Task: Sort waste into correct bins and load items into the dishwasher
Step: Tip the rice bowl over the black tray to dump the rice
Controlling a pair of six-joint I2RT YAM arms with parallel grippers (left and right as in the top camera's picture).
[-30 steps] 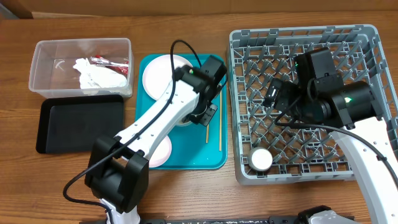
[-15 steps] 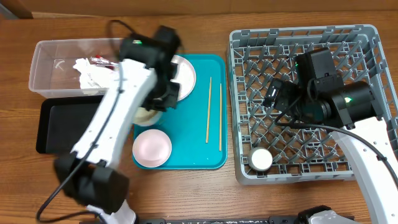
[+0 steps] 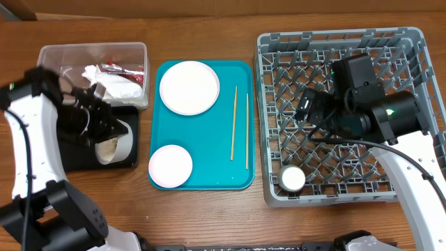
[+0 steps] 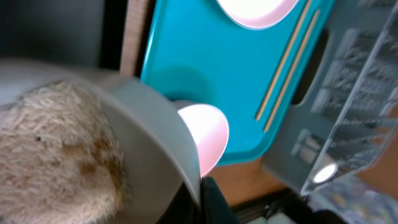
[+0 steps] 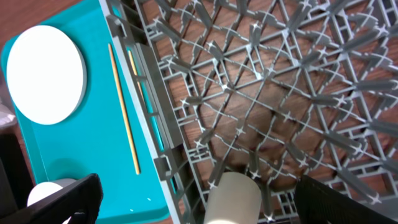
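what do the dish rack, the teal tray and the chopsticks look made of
The dish rack looks like grey moulded plastic, matte: one-piece lattice and pegs. The teal tray is probably plastic too, smooth with a faint sheen. The chopsticks look like wood or bamboo: pale tan, matte; grain too fine to see.

my overhead feed's bright and even, soft shadows; left wrist's smeared, bowl (image 4: 155,130) totally out of focus.

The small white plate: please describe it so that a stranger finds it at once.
Find the teal tray, left of the grey dish rack. The small plate lies in its near-left corner, smaller than the large plate behind it.
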